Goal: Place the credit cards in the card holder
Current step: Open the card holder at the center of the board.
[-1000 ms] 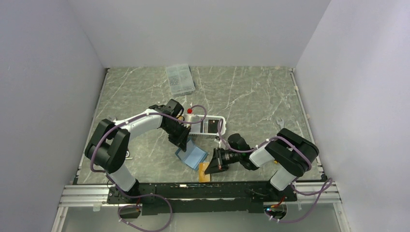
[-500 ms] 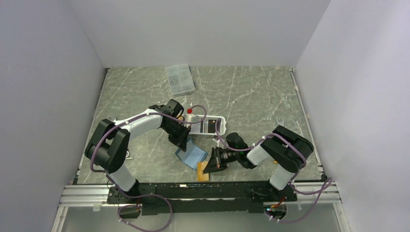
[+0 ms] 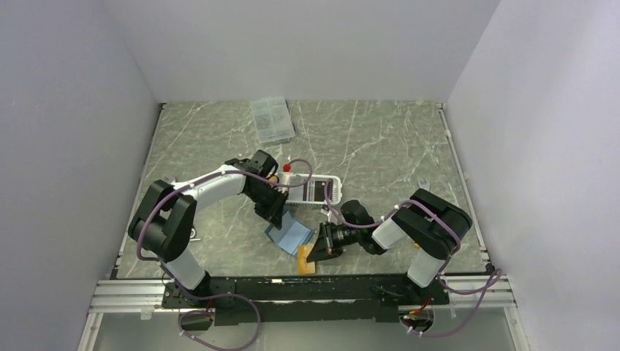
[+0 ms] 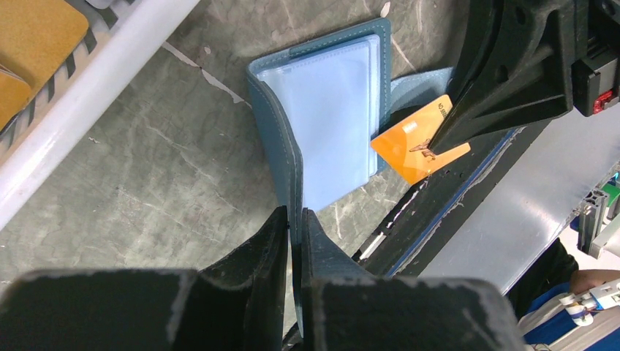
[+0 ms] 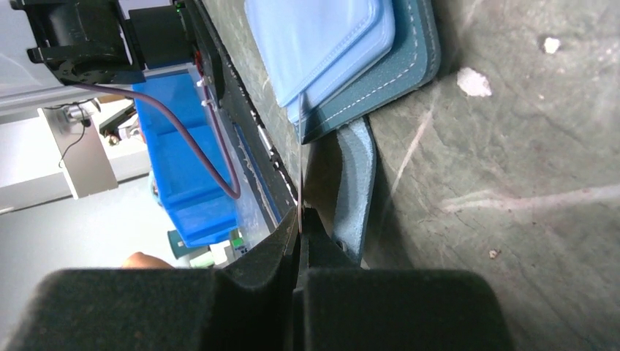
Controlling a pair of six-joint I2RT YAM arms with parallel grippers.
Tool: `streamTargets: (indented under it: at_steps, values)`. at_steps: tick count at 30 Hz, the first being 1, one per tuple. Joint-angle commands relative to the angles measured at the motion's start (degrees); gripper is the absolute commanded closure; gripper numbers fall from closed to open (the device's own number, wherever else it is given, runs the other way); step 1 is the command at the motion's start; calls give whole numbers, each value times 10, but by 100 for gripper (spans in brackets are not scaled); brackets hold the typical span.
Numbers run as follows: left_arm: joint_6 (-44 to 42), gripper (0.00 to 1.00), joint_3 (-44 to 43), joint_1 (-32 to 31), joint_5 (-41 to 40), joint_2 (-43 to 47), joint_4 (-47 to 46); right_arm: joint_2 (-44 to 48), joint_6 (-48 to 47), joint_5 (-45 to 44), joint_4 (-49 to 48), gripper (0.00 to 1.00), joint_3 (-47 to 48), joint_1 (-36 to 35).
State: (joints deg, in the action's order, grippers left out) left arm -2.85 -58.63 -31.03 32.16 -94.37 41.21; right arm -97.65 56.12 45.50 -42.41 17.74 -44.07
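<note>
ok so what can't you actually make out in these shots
Left wrist view: the card holder's far flap sits partly behind the right gripper; print on the orange credit card is too small.
Left wrist view: the white basket is cut off by the frame edge, contents uncountable.
Right wrist view: that credit card shows edge-on only, face unseen.
Top view: the clear compartment box, contents too small.

Grey-green marble table [image 3: 380, 146], white walls on three sides. Clear compartment box [image 3: 272, 120] near the far edge (contents too small to tell). White slatted basket [image 3: 313, 191] mid-table, red knob [image 3: 287, 167] at its far-left corner. Aluminium rail [image 3: 128, 292] along the near edge, with a blue bin [image 5: 179, 197] beyond it.
</note>
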Motion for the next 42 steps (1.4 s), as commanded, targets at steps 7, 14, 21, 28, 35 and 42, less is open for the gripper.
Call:
streamTargets:
  at_steps: [7,14,21,28,35,42]
  values:
    - [-11,87,-8,2,22,2,-2,-1,-15,-8,-4,100,30,2]
    - [-11,88,-6,2,24,4,-4,-13,-10,-7,-17,100,38,2]
    - [-12,88,-6,3,24,3,-3,-8,-19,-3,11,100,71,2]
    - [-11,88,-2,3,24,8,-6,9,-36,-8,55,100,86,3]
    - [-9,85,-2,2,23,9,-6,12,-25,-17,49,100,71,6]
    - [-4,64,-6,2,17,11,-4,8,-22,-21,55,100,88,6]
